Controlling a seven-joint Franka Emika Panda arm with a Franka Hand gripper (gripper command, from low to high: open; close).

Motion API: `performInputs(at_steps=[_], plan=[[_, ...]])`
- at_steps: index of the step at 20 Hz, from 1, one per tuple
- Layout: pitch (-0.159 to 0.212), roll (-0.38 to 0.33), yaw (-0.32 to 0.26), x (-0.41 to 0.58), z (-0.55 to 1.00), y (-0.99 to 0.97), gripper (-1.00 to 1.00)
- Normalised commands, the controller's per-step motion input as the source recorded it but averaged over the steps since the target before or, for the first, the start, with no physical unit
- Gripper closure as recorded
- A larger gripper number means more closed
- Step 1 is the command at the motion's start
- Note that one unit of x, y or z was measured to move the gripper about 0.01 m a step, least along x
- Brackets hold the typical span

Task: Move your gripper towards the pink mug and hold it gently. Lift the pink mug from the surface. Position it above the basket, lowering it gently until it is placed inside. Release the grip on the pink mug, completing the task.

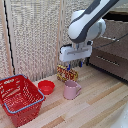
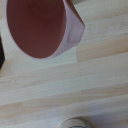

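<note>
- my gripper (image 1: 73, 64), a flat white block with short dark fingers at the end of my bulky white-and-grey arm (image 1: 86, 24), hangs in the air above the pale wooden tabletop (image 1: 95, 102).
- the fingers point down and hold nothing; they are wide apart.
- the small plain pink cylindrical mug (image 1: 71, 90) stands upright on the wood, below my gripper and apart from it, its side handle turned toward the exterior view's right.
- in the wrist view the pink mug (image 2: 42, 27) fills one corner, seen from above, with its darker inside showing; my fingers are not visible there.
- the large red wire-mesh basket (image 1: 19, 98) with its blue-grey rim sits on the table at the exterior view's left, well apart from the mug.
- a low red bowl (image 1: 46, 87) rests between the basket and the mug, near both, touching neither as far as i can see.
- a red-and-yellow patterned box (image 1: 66, 73) stands just behind the mug, below my gripper.
- a beige woven screen (image 1: 35, 35) backs the scene.
</note>
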Motion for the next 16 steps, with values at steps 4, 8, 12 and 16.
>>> performInputs(at_steps=[4,8,12,16], plan=[[0.0,-0.014,0.11,0.0,-0.29,-0.15,-1.0],[0.0,-0.003,0.129,0.023,-0.28,-0.27,-1.0],[0.0,0.0,0.12,0.015,-0.29,-0.27,-1.0],[0.0,0.0,0.108,0.001,-0.31,-0.22,-1.0]])
